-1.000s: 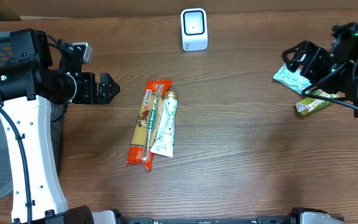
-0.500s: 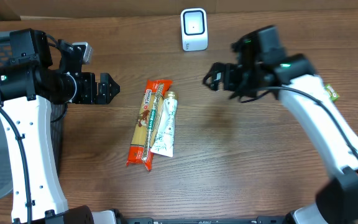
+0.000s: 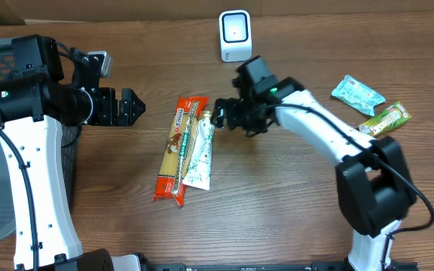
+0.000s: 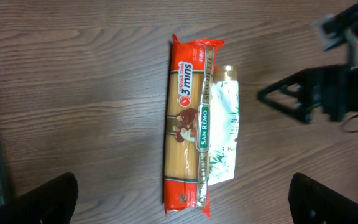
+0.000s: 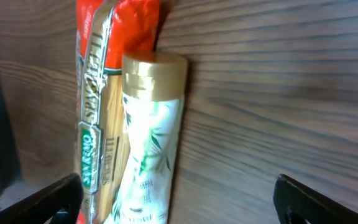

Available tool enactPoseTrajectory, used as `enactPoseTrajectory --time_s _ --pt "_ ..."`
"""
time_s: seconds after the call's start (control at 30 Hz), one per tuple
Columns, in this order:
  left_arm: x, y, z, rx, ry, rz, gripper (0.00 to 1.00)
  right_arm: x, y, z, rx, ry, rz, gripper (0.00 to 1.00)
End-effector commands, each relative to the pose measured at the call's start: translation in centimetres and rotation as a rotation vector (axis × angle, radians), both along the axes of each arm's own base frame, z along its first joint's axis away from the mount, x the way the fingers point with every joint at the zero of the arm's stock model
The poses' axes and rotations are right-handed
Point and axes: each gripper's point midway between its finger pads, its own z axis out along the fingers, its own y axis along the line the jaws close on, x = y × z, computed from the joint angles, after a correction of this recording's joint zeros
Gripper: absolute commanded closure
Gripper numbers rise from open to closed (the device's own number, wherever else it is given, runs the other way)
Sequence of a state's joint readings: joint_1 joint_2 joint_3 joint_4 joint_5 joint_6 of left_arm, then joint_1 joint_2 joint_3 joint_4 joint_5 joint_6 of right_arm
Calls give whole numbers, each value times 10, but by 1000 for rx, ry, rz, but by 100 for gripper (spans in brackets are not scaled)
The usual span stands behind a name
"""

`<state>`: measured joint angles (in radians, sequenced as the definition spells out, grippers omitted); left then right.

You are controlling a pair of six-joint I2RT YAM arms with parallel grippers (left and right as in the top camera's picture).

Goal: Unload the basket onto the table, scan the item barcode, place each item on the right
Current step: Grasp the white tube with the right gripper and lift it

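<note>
While the right gripper (image 3: 218,114) is hovering, jaws apart, beside the gold-capped white-and-green plastic tube (image 3: 200,154) lying mid-table against the long red spaghetti packet (image 3: 173,150), a wide closing is risking catching both. The left gripper (image 3: 130,108) is waiting, likewise spread.

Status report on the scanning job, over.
Both open, empty: right hand at cap end of tube, left hand off to the side. Tube flat on table. Pasta pack tight against it.

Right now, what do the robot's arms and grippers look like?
The left arm and right arm have white shells and black joints. The left gripper and right gripper are black, two-fingered. Thin black cables run alongside; a small green light glows on the right arm.
</note>
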<state>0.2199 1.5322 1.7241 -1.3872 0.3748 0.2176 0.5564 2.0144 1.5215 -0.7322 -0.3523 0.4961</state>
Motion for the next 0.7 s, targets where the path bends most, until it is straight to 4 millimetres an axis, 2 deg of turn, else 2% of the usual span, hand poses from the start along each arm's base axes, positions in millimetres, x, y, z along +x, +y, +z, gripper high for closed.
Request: enactPoseTrajectory --time_s 0.0,0.13,0.27,0.43,0.57,0.67 --pt "2 -3 4 3 -21 -27 1 -2 9 -19 -73 -17 -15 9" --pt "2 -3 4 3 -20 -27 0 -6 12 -34 -145 -29 -25 15" --pt "2 -3 4 3 -21 -27 1 -6 5 -41 -206 -48 -39 23" --pt "2 -3 4 3 -20 -27 0 -7 -4 -44 -249 -44 -50 39" --pt "2 -3 4 3 -20 -27 1 -8 -5 -45 -253 -40 -49 40" --pt "2 -3 4 3 -20 -27 0 -9 -13 -47 -295 -42 -59 40"
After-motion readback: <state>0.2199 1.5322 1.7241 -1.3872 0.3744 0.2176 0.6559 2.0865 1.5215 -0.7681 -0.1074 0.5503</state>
